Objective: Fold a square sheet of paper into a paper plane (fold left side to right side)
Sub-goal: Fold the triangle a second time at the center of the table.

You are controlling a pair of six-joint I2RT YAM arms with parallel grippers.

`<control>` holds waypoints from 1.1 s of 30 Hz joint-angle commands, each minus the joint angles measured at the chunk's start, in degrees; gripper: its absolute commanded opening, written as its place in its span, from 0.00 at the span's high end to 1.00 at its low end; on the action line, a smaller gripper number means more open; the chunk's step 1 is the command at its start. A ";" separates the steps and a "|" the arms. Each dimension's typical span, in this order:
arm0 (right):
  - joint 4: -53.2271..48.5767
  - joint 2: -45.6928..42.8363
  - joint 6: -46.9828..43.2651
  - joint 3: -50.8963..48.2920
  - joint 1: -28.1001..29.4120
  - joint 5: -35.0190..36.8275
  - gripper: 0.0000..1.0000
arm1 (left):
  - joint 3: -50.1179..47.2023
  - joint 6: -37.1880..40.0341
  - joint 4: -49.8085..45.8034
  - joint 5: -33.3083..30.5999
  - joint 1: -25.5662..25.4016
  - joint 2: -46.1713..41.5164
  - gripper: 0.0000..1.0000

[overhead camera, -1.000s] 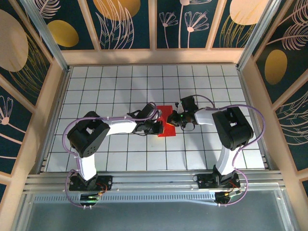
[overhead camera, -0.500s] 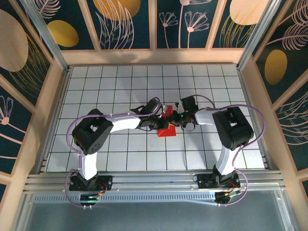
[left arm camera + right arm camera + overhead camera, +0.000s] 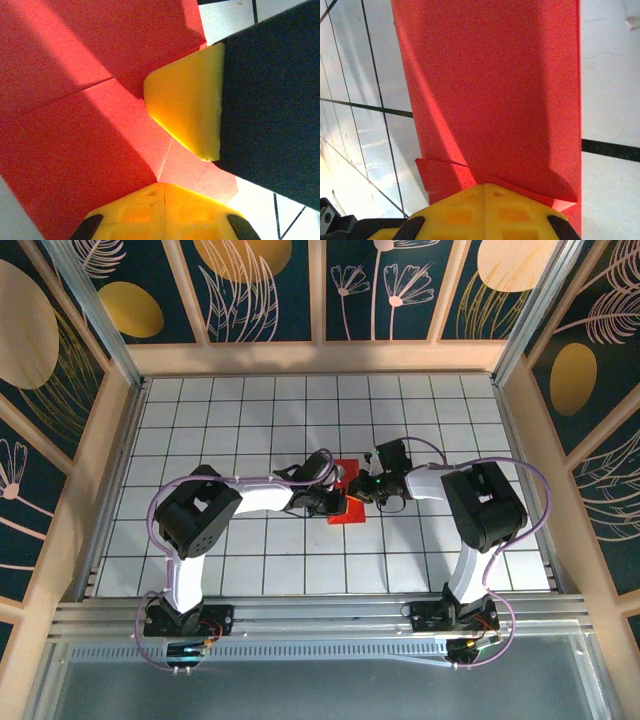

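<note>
The red paper [image 3: 352, 512] lay in the middle of the desk [image 3: 250, 420], flat on the white tiles. The left gripper [image 3: 326, 502] was at its left edge and the right gripper [image 3: 366, 486] at its right, both touching it or v. nearly so. From above it read as a narrow patch, not a full square, so prob. the left-to-right fold was already laid over.

Right wrist cam backed that up. The red paper [image 3: 490, 85] was a straight-sided strip w/ parallel long edges. A small raised lip of a 2nd layer sat just ahead of the right gripper [image 3: 485, 210]. Its two yellow tips met at a centre seam, i.e. closed. Whether any paper was nipped btwn them couldn't be told.

Left wrist cam: the red paper [image 3: 75, 150] showed a crease running across it and an overlapping layer edge near the left gripper [image 3: 164, 212]. Those tips were likewise together at a seam, closed, down at the paper. A yellow-padded finger [image 3: 187, 112] on a black backing pressed on the paper just beside it. Prob. the other arm's, not certain.

Progress, as a judgement: early. The first half-fold looked down and was being flattened. No pointed nose, dart shape or wings seen. Left to do: sharpen this crease, then corner folds for the nose, narrowing folds and wing folds. Most of the task remained.
</note>
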 commanded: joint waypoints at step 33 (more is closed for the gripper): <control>-7.02 3.66 -2.99 -0.68 -1.45 4.76 1.00 | -17.94 -0.60 0.75 -1.52 -1.33 -9.70 1.00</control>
